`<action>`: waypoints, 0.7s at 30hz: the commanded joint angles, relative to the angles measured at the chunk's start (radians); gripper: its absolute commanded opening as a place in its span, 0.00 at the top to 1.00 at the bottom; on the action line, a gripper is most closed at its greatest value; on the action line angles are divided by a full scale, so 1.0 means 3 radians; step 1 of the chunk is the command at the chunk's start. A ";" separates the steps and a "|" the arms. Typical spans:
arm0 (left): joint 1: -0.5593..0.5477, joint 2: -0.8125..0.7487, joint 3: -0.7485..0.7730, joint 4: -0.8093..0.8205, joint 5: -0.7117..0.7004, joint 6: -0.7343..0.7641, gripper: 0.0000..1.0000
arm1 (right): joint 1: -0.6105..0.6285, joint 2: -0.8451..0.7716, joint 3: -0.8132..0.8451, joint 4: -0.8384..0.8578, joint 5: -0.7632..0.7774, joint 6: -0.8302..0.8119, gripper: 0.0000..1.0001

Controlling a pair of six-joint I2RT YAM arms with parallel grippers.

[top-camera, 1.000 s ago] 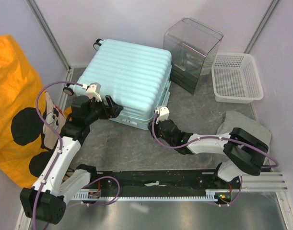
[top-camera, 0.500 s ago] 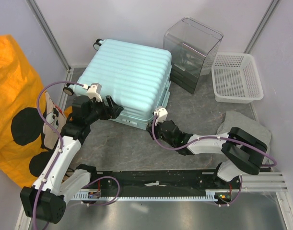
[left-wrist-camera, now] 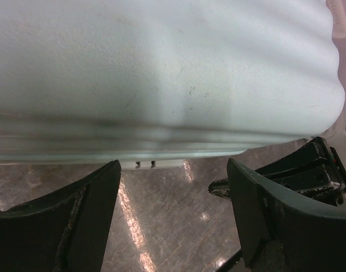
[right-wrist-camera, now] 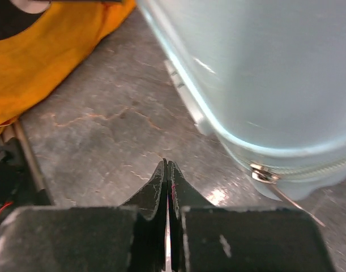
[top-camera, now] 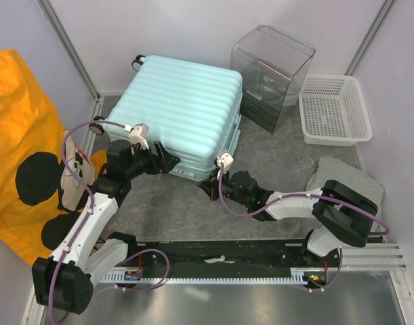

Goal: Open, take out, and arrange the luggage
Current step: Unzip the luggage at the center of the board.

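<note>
The luggage (top-camera: pixel 186 112) is laid flat and closed on the far left part of the worktop (top-camera: pixel 173 203), ribbed shell upward. Two wheels are seen, at its far left and near left corners; the rest of the wheels are hidden or cannot be made out. The left tool (top-camera: pixel 164 158) is held at the near left side of the case with its fingers (left-wrist-camera: pixel 82 215) spread wide. In the left wrist view only the shell's lower edge and bare worktop are framed between them, and nothing is gripped. The shell is cut off there at the top and left, and two small dark marks under its rim cannot be identified.

The right tool (top-camera: pixel 208 184) is set low at the near right corner, its fingertips pressed together with nothing pinched. In the right wrist view a metal zipper pull (right-wrist-camera: pixel 265 175) is seen just beside them, apart from the tips; the shell above is blurred.

A clear plastic box (top-camera: pixel 271 71) and a white mesh basket (top-camera: pixel 335 139) are placed to the right, and an orange cloth (top-camera: pixel 20 135), partly cut off, lies to the left.
</note>
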 commanded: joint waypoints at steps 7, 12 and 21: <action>-0.0265 0.0004 -0.0596 0.0839 0.0236 -0.0552 0.18 | 0.0026 0.0175 0.0085 0.0418 -0.0457 0.0043 1.00; -0.0296 -0.0042 -0.0832 0.1095 0.0293 -0.0675 0.18 | 0.0021 0.0037 0.0105 0.0081 -0.0132 -0.0008 0.95; -0.0618 -0.0027 -0.0919 0.1233 -0.0131 -0.0741 0.19 | -0.0142 -0.0521 0.0463 -0.1530 0.1276 -0.0269 0.37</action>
